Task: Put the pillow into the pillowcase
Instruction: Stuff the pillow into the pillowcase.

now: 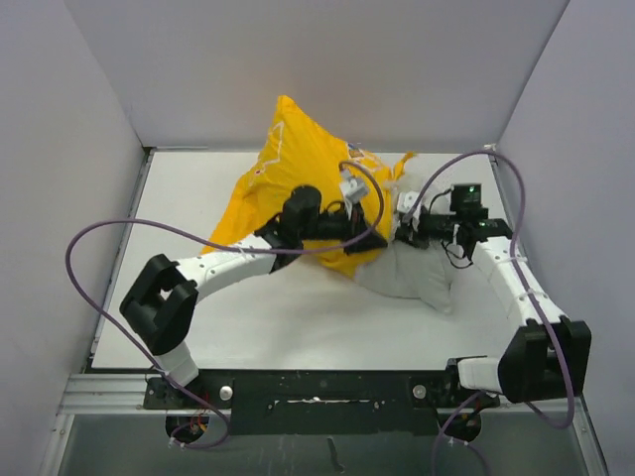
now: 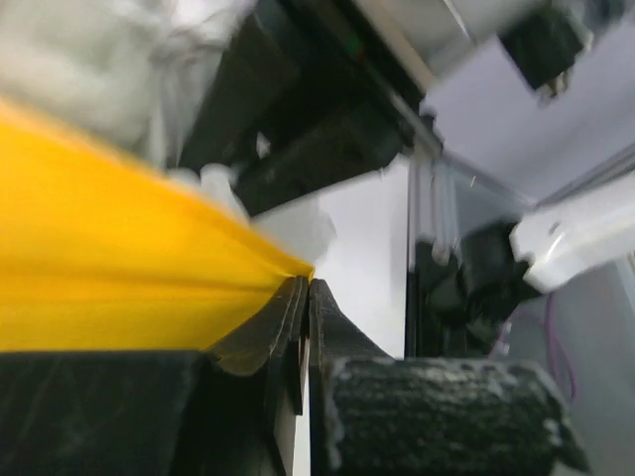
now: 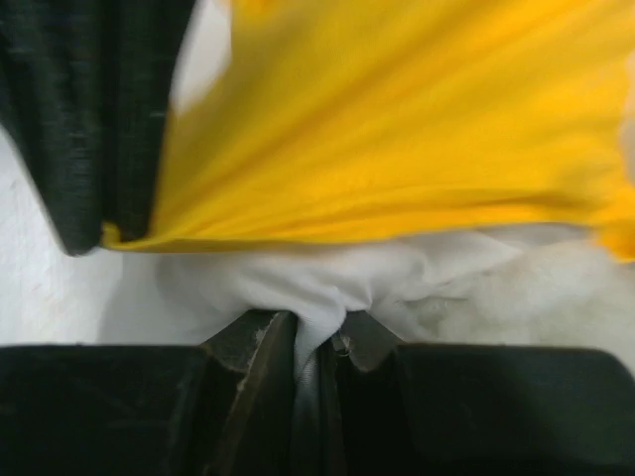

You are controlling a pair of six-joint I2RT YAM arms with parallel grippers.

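Your left claw (image 2: 306, 297) was closed tight, with no gap between the jaws. It pinched the edge of the bright yellow printed fabric pillowcase (image 2: 109, 258), and the cloth was pulled into taut folds that ran to the fingertips. Your left arm was folded at the elbow near the left side of the flat white table (image 1: 298, 332). Its white forearm reached up and to the right, so the claw (image 1: 349, 230) sat at the lower right border of the pillowcase (image 1: 283, 169). The rest of the sack was raised in a peak toward the back wall.

Your right claw (image 3: 316, 342) was almost closed and gripped a bunched fold of the plump, wrinkled white-grey fabric pillow (image 3: 327, 283). Your right arm went up along the right side of the table, and the wrist turned left to the pillow (image 1: 417, 276). The pillow lay on the table right of centre, and the yellow cloth covered its left edge. I could not tell whether that edge was inside the opening.
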